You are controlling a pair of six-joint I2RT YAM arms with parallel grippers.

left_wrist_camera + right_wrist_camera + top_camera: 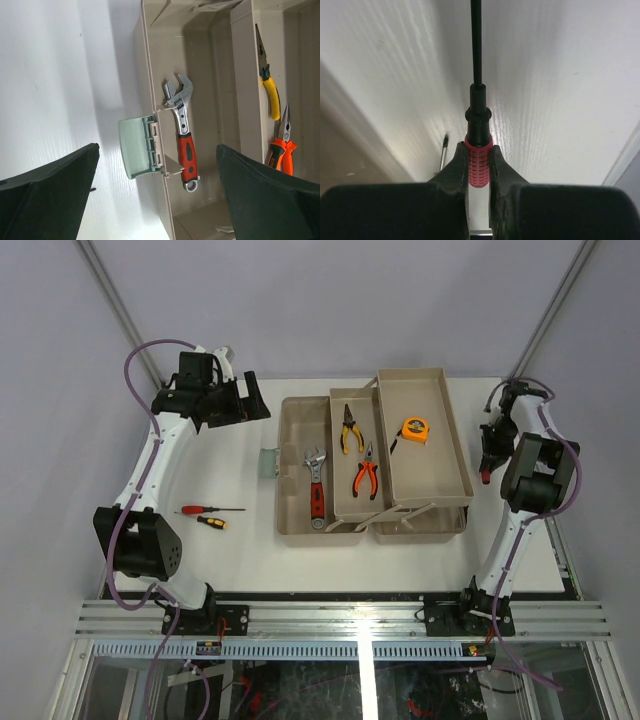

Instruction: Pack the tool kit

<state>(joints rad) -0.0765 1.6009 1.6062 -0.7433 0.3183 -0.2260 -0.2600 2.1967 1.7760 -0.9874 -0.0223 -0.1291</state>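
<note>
**Screwdriver (478,127) gripped at the right, toolbox (281,475) open**

Fingers of the right gripper (479,167) are pressed against the ribbed red handle of the screwdriver, one on each side. Its black collar and thin black shaft run straight out ahead of the wrist camera, over the white table (250,560). From above, this gripper sits just beside the right edge of the toolbox, about halfway along it. Whether the tip of the shaft touches the table cannot be told.

The left gripper (257,398) is spread wide and grips nothing. It hangs beyond the far-left corner of the toolbox, and its wrist camera looks down between the two dark fingers (50,195) at the box's pale green latch (136,147).

The beige toolbox lies open in the middle of the table with its trays fanned out.
- An adjustable wrench (316,485) with a red grip lies in the left compartment, close to the latch side.
- In the middle tray (334,455) lie yellow-handled pliers (349,430) and, nearer the arms, orange-handled pliers (365,474).
- A tape measure (415,430) sits in the right tray (456,435).

Two tools remain outside on the table, to the left of the box — a long red-handled screwdriver (205,509) and a short yellow-handled one (212,523) just beside it.
</note>
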